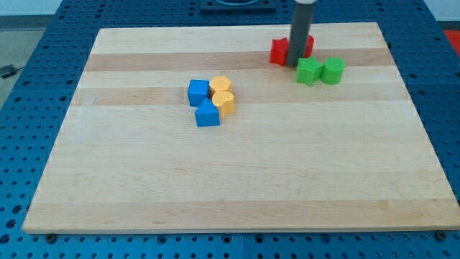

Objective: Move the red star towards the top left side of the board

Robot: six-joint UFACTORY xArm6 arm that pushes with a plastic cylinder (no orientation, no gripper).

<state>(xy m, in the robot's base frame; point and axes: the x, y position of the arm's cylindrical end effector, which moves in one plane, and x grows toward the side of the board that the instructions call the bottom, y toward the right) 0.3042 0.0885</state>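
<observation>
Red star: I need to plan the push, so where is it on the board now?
The red star sits near the view's top, right of centre, partly hidden behind my tip, with the green blocks just below-right.

My tip (294, 65) ends a straight, smooth rod that is dark grey to black, round in section and even in width, with a faint paler sheen along one side, cut off by the frame's upper edge.
</observation>
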